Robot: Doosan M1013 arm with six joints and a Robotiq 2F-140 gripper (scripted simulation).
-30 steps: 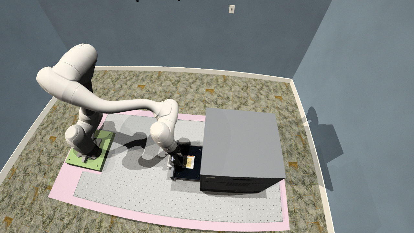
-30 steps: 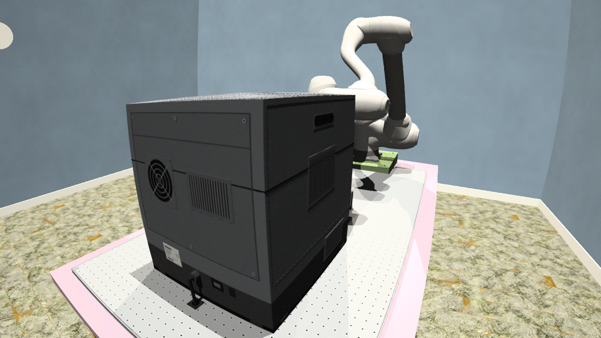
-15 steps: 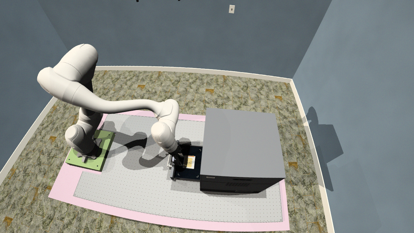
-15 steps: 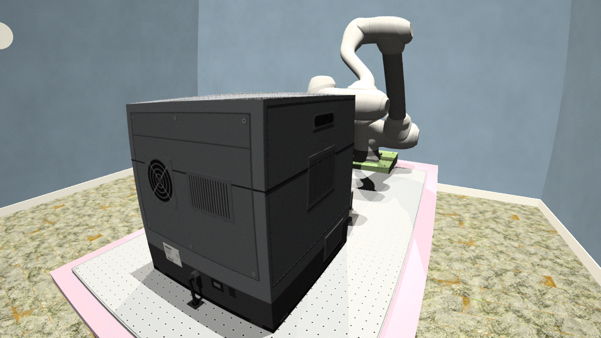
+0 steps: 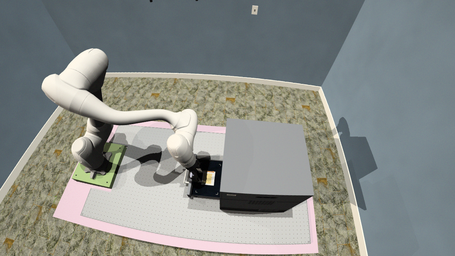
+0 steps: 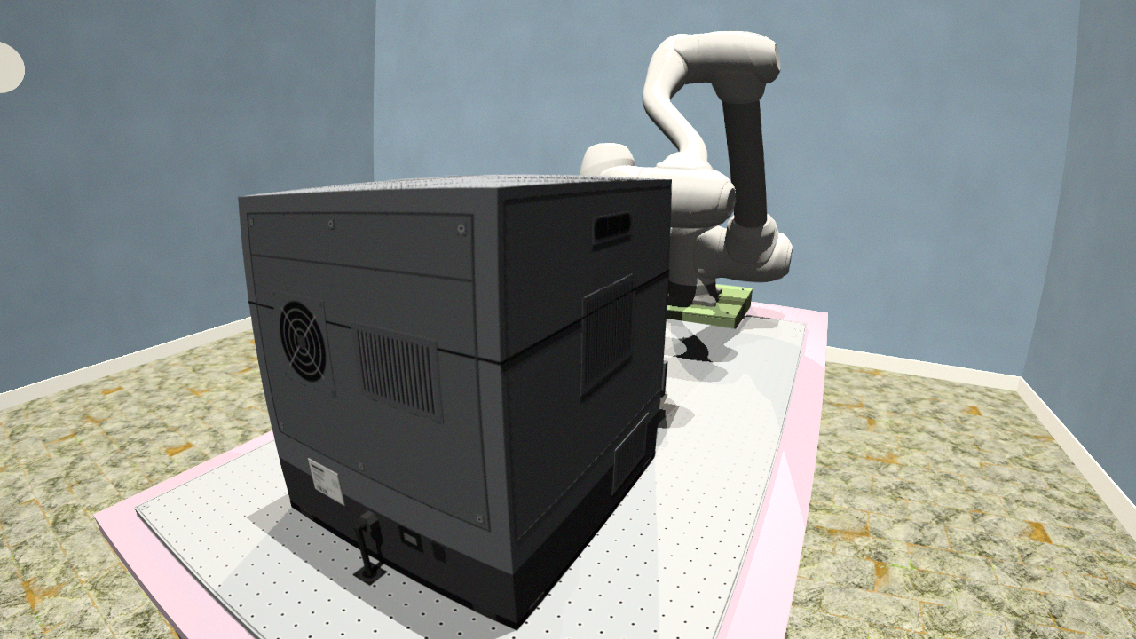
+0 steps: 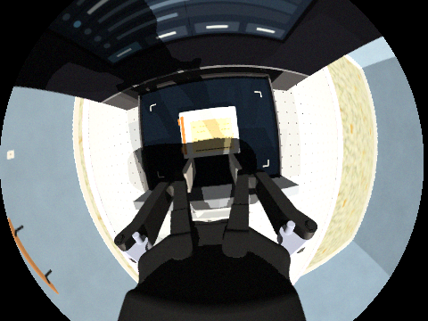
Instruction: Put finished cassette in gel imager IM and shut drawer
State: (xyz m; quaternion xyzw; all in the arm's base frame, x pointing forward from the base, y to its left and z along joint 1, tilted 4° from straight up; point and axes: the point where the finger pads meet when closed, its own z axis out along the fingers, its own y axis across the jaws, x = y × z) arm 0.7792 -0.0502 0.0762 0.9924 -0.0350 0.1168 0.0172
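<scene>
The partly open, empty hand hovers over the open drawer, between the table's long edges, just beside the cassette on the glass.

Blue walls surround a mottled floor edged by a pale baseboard, a white switch plate sits on one wall, and an orange strip with dark hooks shows at the wrist view's lower left.

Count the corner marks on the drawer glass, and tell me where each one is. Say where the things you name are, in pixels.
4, as the wrist view frames them: upper-left mark point(image 7: 152, 107) point(image 5: 219, 164), upper-right mark point(image 7: 259, 93) point(image 5: 217, 193), lower-right mark point(image 7: 267, 163) point(image 5: 196, 192), and lower-left mark point(image 7: 160, 175), dim in shadow. The top view shows only three.
</scene>
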